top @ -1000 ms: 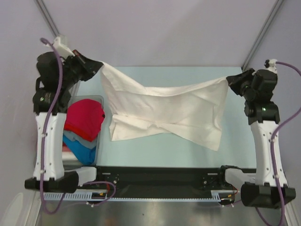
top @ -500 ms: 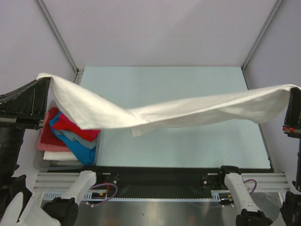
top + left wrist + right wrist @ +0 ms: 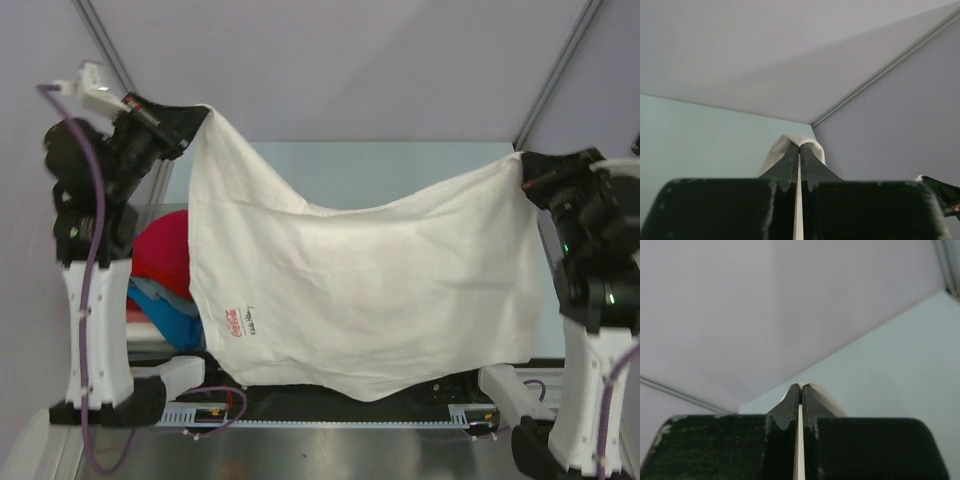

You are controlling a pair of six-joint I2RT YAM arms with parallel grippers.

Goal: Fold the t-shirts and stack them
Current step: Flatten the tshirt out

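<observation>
A white t-shirt [image 3: 380, 280] hangs stretched in the air between my two arms, sagging in the middle. Its lower edge drapes over the near edge of the table. A small red print [image 3: 234, 322] shows near its lower left. My left gripper [image 3: 203, 113] is shut on the upper left corner, where white cloth [image 3: 782, 145] folds over the tips of that gripper [image 3: 800, 146]. My right gripper [image 3: 524, 172] is shut on the upper right corner, and a strip of cloth [image 3: 826, 397] shows beside its tips [image 3: 800, 386]. More t-shirts, magenta-red [image 3: 165, 250] and blue [image 3: 172, 318], lie heaped at the left.
The heap lies in a clear grey bin [image 3: 158, 338] by the left arm's base, partly hidden behind the hanging shirt. The pale blue-green table [image 3: 400, 165] shows only at the back and along the right side of the shirt. Purple walls and frame posts [image 3: 555, 75] close in the sides.
A second ago the white shirt sagged low over the table. Both arms swung it up and towards the camera, and it now hangs higher, spread wider, with the red print showing.
</observation>
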